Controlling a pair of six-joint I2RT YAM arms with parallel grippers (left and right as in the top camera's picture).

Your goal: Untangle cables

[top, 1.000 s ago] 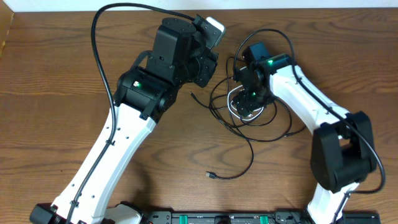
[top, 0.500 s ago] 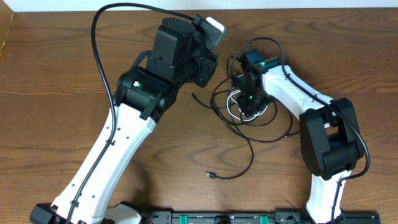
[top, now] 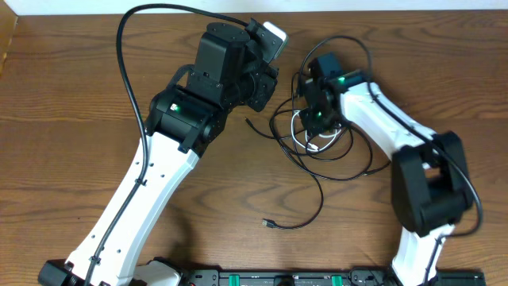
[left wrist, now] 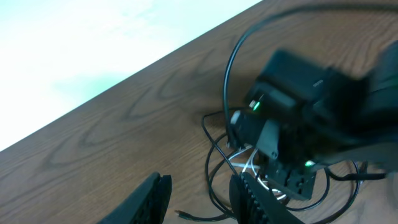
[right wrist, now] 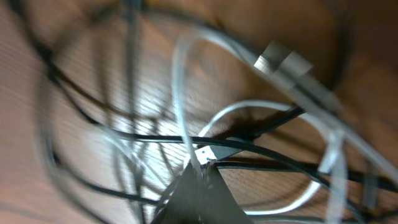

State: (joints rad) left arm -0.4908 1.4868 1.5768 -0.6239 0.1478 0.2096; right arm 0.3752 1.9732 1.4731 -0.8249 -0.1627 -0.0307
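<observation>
White link shells, black joint housings and lit green indicators [top: 176,107] on left arm [top: 151,183] and right arm [top: 381,119]. A thick black cable [top: 127,32] loops off left arm. Black fingers [left wrist: 155,196] on left gripper [left wrist: 200,180].

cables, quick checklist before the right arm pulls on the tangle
1. Right gripper shut inside the tangle: ok
2. Which cable its fingers pinch: cannot tell, the wrist view is blurred
3. Left gripper open and empty, ready to assist: ok
4. Black cables and white cable apart: not ok, their loops overlap
5. Loose black plug end lying free on the table, away from both arms: ok
</observation>
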